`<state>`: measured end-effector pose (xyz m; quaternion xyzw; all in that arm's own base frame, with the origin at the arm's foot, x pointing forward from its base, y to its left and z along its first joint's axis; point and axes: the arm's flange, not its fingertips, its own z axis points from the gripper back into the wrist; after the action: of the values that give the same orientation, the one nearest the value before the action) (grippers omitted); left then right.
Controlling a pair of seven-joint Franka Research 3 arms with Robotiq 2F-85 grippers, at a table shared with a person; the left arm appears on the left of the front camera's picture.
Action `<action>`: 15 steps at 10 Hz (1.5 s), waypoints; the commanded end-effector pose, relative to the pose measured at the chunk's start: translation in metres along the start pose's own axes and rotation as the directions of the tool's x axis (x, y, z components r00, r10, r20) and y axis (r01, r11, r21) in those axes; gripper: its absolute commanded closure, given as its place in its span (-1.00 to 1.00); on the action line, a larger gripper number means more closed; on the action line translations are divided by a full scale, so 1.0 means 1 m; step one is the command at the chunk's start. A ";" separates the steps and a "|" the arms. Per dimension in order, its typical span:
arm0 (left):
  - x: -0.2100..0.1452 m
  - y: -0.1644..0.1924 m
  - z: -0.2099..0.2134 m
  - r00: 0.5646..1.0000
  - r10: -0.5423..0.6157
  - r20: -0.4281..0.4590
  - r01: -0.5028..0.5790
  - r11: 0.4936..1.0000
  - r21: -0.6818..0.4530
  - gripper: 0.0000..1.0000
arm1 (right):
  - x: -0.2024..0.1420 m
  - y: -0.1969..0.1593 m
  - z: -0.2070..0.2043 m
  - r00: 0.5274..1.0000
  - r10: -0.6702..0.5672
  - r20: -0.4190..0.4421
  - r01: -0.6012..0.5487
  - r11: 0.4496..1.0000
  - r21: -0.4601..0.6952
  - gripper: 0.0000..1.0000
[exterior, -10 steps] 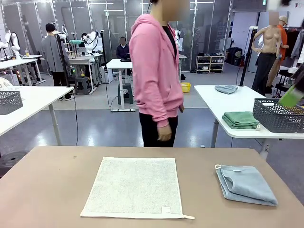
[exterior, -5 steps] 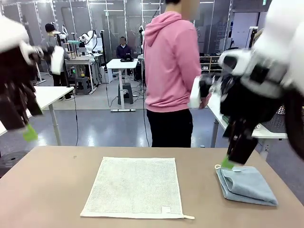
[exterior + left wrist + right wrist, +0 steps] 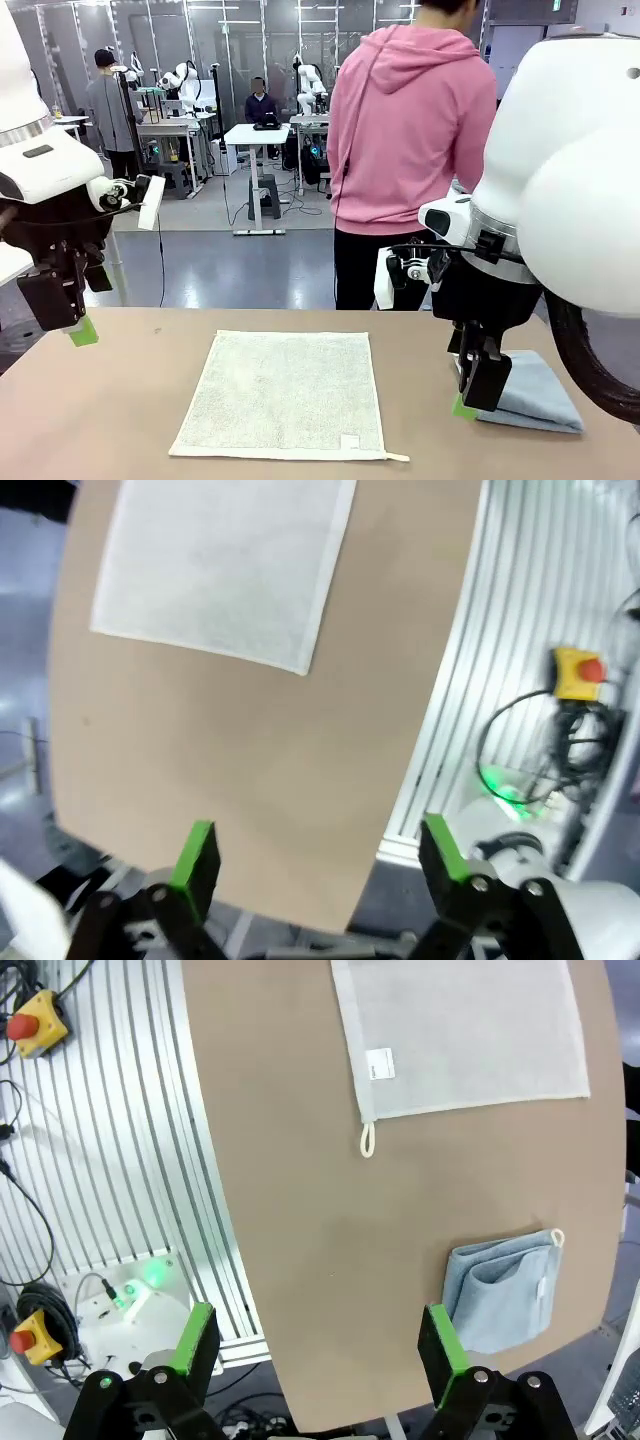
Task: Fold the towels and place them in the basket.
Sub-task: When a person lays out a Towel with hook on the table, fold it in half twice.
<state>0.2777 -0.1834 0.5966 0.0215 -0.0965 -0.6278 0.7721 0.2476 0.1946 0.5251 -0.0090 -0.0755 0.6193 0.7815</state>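
A cream-white towel [image 3: 285,395] lies spread flat in the middle of the table. A light blue towel [image 3: 540,395] lies folded at the right, with its near-left corner behind my right gripper [image 3: 466,403]. That gripper hangs open well above the table. My left gripper [image 3: 80,330] hangs open over the table's far left edge, well clear of both towels. The left wrist view looks down on the cream towel [image 3: 220,560] past the open gripper [image 3: 318,850]. From the right wrist view I see the cream towel [image 3: 460,1030], the blue towel [image 3: 505,1290] and the open gripper [image 3: 317,1340]. The basket is out of view.
A person in a pink hoodie [image 3: 410,150] stands at the far side, back turned to the brown table [image 3: 120,420]. Bare tabletop lies to the left of the cream towel and between the two towels. Other tables and people show farther back.
Both arms have swung into view and come down toward the table, the right one beside the blue towel. The person has stepped to the right and turned away.
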 end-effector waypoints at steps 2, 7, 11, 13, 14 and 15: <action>0.001 -0.003 0.001 1.000 0.001 0.014 -0.001 1.000 -0.006 -1.00 | 0.000 0.002 0.006 1.000 0.004 0.012 -0.004 1.000 -0.013 -1.00; 0.002 0.001 -0.050 0.994 -0.104 0.044 0.106 0.994 -0.030 -1.00 | 0.012 -0.007 -0.047 0.999 0.039 -0.013 -0.038 0.997 0.066 -1.00; -0.007 -0.006 -0.141 0.974 -0.191 0.123 0.196 0.980 -0.031 -1.00 | 0.030 -0.008 -0.128 0.996 0.092 -0.002 -0.091 0.988 0.128 -1.00; -0.005 -0.015 -0.184 0.951 -0.246 0.186 0.258 0.965 -0.046 -1.00 | 0.034 -0.010 -0.158 0.995 0.097 -0.014 -0.095 0.988 0.119 -1.00; -0.003 -0.016 -0.202 0.950 -0.242 0.198 0.256 0.965 -0.053 -1.00 | 0.033 -0.012 -0.167 0.995 0.096 0.005 -0.096 0.985 0.145 -1.00; -0.002 -0.016 -0.215 0.947 -0.228 0.227 0.250 0.965 -0.074 -1.00 | 0.035 -0.012 -0.179 0.995 0.104 -0.007 -0.101 0.982 0.158 -1.00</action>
<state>0.3187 -0.2171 0.4211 -0.0469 -0.1280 -0.7158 0.6848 0.3021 0.2518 0.3741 0.0320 -0.0153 0.6547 0.7551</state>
